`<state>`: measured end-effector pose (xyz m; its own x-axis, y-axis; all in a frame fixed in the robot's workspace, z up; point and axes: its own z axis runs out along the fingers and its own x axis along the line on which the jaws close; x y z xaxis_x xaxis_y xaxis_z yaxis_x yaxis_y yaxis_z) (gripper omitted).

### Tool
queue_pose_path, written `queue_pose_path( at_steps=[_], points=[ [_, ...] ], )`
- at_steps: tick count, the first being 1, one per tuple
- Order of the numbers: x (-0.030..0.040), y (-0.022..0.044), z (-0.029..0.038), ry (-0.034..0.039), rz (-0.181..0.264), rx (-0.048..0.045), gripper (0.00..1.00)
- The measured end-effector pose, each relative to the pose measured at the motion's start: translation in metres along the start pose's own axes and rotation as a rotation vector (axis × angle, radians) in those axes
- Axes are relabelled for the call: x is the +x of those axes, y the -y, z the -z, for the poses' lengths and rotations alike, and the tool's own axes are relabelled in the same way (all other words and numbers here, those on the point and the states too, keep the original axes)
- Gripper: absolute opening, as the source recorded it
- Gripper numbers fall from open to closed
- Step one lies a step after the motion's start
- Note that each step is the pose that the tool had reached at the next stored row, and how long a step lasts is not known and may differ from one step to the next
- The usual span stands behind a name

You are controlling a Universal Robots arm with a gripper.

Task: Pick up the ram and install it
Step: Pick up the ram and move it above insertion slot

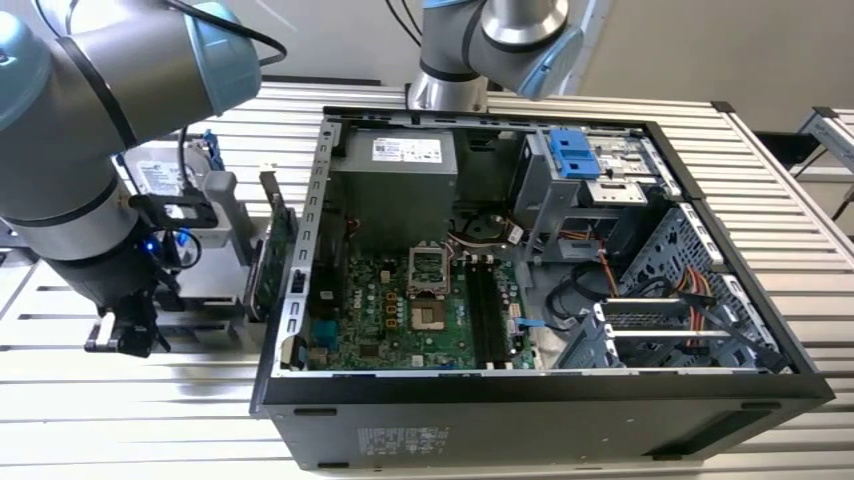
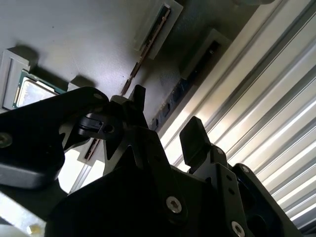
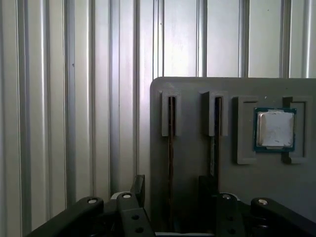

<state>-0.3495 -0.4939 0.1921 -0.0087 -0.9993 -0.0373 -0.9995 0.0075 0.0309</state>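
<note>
Gripper (image 3: 173, 180) (image 2: 167, 111): fingers spread wide, holding nothing. In both wrist views one black fingertip (image 3: 138, 187) stands to each side of a stick. The gripper's body is cut off by the frame edge.
Gripper, exterior view (image 1: 127, 335): low over the table, at 9 o'clock from the computer case. It is dark against a dark mount, so the finger gap is hard to make out there.
Ram (image 3: 171, 128) (image 2: 173, 101): on edge in a slot of the tray, between the two fingertips. Whether either pad touches it cannot be told. Its near length is hidden behind the gripper body.
Second stick (image 3: 216, 128): in the neighbouring slot, just beside the ram, outside the finger gap. One finger covers its near end.
Processor (image 3: 275, 129): flat in a square recess, beyond the second stick from the ram.
Tray (image 3: 197, 86): gray, lying on the ribbed metal table (image 3: 74, 98). Its near edge is hidden under the gripper.
Expansion card (image 1: 274, 250): upright, just outside the case wall.
Hard drive (image 1: 163, 170): at 12 o'clock from the gripper, partly behind the arm (image 1: 80, 150).
Computer case (image 1: 534, 420): open, motherboard (image 1: 400, 310) exposed. Long dark memory slots (image 1: 483, 310) lie at 3 o'clock from the socket (image 1: 430, 270); whether they are filled cannot be told.
</note>
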Motion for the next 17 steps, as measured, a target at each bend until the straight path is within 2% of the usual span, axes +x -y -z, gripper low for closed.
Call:
queue_pose_path(
  at_steps=[4,8,17],
  points=[
    [0.0001,0.0,-0.0017,-0.0002,0.0,0.0016,1.0],
    [0.0001,0.0001,-0.0029,-0.0003,0.011,0.0094,1.0],
    [0.0001,0.0,-0.0034,-0.0009,0.033,0.0087,1.0]
  ],
)
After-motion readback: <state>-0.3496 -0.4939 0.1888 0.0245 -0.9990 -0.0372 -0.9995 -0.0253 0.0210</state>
